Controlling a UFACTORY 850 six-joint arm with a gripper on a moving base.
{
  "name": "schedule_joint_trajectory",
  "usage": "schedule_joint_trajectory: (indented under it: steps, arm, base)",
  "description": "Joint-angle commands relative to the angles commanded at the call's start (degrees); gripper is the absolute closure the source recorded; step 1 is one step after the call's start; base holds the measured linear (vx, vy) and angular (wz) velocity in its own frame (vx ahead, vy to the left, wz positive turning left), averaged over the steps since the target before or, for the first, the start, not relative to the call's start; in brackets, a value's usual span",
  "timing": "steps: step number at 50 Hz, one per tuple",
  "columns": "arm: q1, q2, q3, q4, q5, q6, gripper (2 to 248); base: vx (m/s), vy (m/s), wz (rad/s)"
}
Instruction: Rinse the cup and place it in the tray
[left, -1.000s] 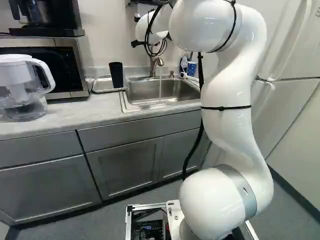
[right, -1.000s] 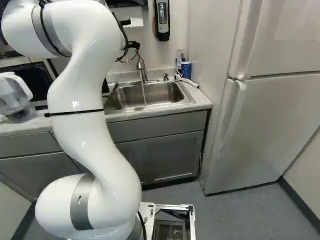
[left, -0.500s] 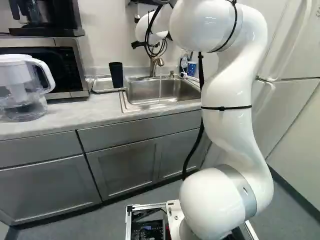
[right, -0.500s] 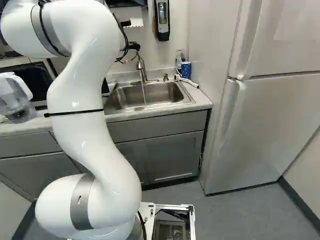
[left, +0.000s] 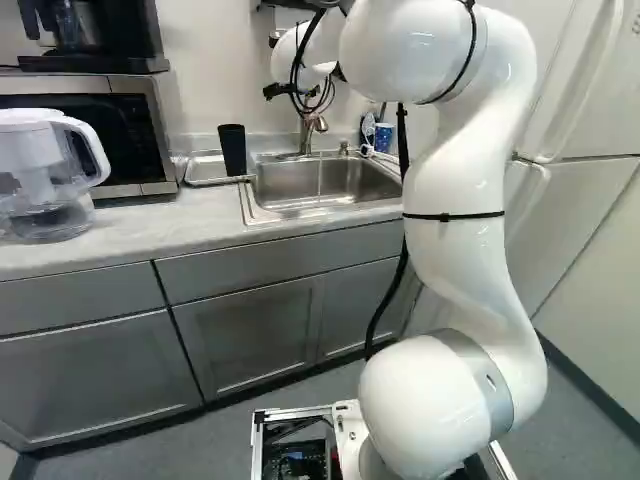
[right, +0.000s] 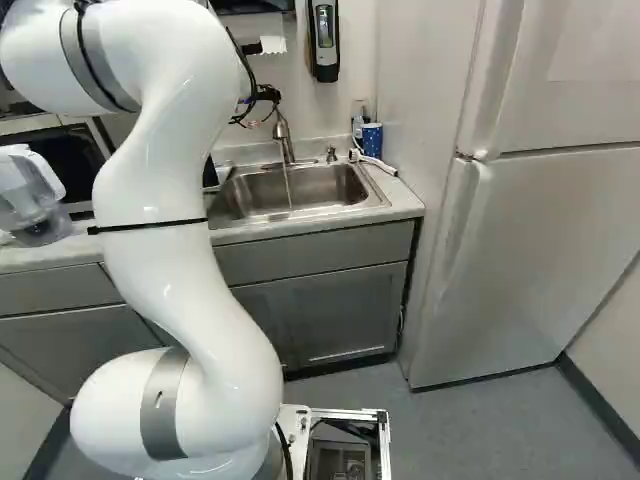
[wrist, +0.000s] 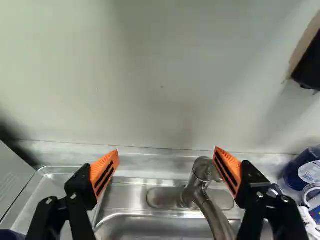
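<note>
While the tap runs: your fingers stand wide apart with nothing held, one tip close to the tap's head.
Cup: the dark cup stands mouth up, seemingly in the tray, at its end beside the sink; placing looks done, so your next job is probably shutting off the water.
Handling: expect it light and fairly stiff, perhaps plastic, and slippery if wet; an empty one could topple at a nudge.
Hold: if you must reset it, take it across the sides at mid-height, pads level; a hard squeeze near the rim could flex it.
Edges: you have the wall ahead, the tap between you and the sink's back edge, and the microwave hemming the tray's far side.
Room: your freer way out is upward and back over the bench; toward the blue cup it tightens.
</note>
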Motion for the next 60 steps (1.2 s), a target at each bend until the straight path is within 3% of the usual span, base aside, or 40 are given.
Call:
schedule_joint_trajectory:
  steps: [32, 60]
  arm:
    - [0.15, 0.78, 0.96, 0.0, -1.54, 0.0, 3]
    - [0.58, 2.47, 3.01, 0.0, 0.86, 0.0, 3]
  base:
    - [0.0, 0.0, 0.0]
    - [0.0, 0.0, 0.0]
